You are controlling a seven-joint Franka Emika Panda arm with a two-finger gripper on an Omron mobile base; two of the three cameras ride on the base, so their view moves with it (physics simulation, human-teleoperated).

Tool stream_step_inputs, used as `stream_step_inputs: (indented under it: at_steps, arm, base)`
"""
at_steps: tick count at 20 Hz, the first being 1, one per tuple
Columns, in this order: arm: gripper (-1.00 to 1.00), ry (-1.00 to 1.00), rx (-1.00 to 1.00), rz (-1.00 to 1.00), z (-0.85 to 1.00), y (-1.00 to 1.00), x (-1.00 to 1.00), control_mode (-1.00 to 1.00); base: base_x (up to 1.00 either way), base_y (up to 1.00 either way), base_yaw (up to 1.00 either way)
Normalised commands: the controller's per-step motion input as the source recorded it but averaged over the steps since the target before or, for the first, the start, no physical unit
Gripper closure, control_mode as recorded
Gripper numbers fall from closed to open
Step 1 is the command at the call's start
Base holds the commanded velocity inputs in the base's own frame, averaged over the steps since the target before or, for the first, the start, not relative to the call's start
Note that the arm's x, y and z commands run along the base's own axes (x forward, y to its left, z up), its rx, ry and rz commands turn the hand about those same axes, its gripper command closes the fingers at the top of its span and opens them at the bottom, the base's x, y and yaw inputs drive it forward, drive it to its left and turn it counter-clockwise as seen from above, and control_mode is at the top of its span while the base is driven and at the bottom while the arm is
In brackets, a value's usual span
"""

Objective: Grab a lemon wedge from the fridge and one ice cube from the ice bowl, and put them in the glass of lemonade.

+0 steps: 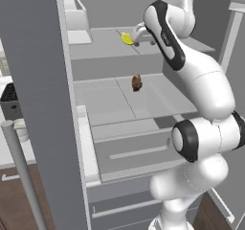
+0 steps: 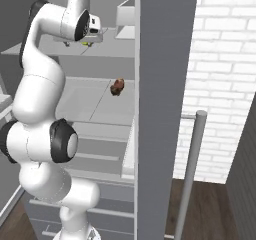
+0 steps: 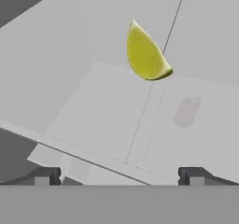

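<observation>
two fingers apart, holding nothing | lemon wedge ahead on fridge shelf | no readable writing

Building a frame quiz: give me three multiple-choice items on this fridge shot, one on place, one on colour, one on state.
1. Where is the lemon wedge?
A. upper shelf of the fridge
B. lower shelf
C. door bin

2. What colour is the small lump on the lower shelf?
A. green
B. brown
C. blue

3. How is the claw?
A. shut on the wedge
B. shut, empty
C. open, short of the wedge

Key: 1 A, the left base view shows it on the shelf above the lump; 2 B, both base views show it brown; 3 C, the hand view shows the fingertips wide apart with the wedge ahead.
</observation>
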Motion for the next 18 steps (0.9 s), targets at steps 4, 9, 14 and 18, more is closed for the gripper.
stream_step_inputs:
  at_steps: [4, 9, 14, 18]
  arm:
    - [-1.0, -0.04, -0.06, 0.0, 0.41, 0.0, 0.55, -1.0]
    - [-1.0, 0.0, -0.04, 0.0, 0.02, 0.0, 0.66, -1.0]
    - [-1.0, 0.0, -0.07, 0.02, -0.17, 0.07, 0.48, -1.0]
    - [-1.0, 0.0, -0.03, 0.05, -0.09, 0.09, 0.22, -1.0]
  base:
    - [0.0, 0.0, 0.0]
    - [0.0, 0.0, 0.0]
    - [0.0, 0.0, 0.0]
    - [0.0, 0.0, 0.0]
